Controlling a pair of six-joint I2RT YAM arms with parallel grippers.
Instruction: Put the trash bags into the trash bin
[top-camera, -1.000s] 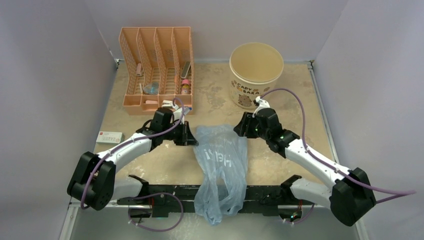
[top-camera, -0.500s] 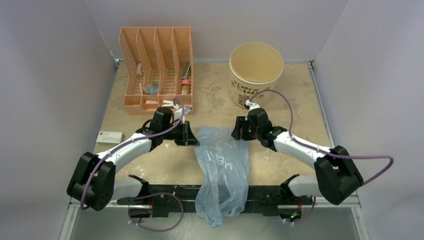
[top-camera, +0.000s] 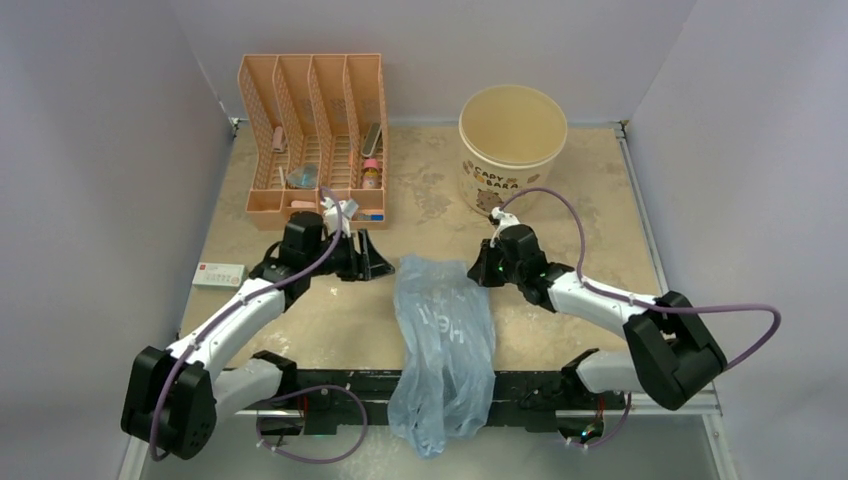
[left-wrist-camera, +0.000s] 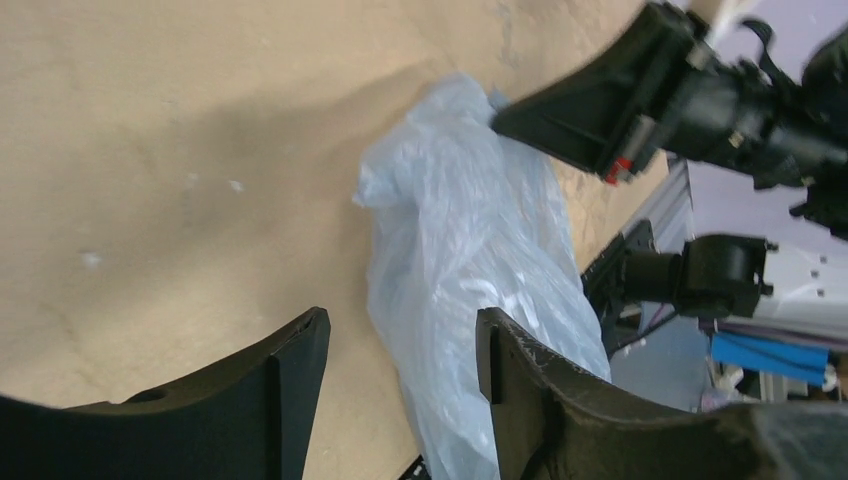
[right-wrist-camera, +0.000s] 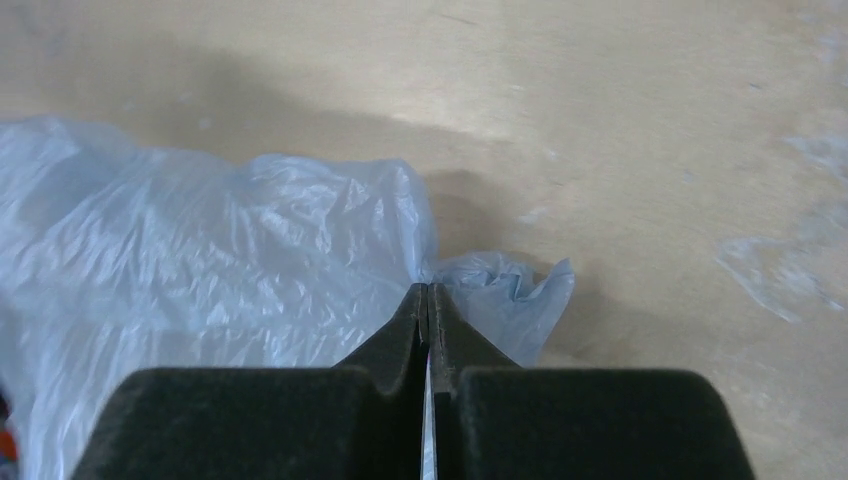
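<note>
Far L: orange mesh organizer (top-camera: 312, 130) is set at back of table (top-camera: 600, 210). L gripper (top-camera: 370, 262) is held w/ fingers apart, nothing btwn them, just L of trash bag (top-camera: 443, 340). Bag is laid flat mid-table, near end draped over front edge. R gripper (top-camera: 484, 268) is clamped together on bag's far R corner. Trash bin (top-camera: 512, 140) is stood upright behind, apart from bag.

Bright, even overhead light; soft shadows lie beside the trash bag (top-camera: 443, 330); wrist views blur at near edges.
</note>
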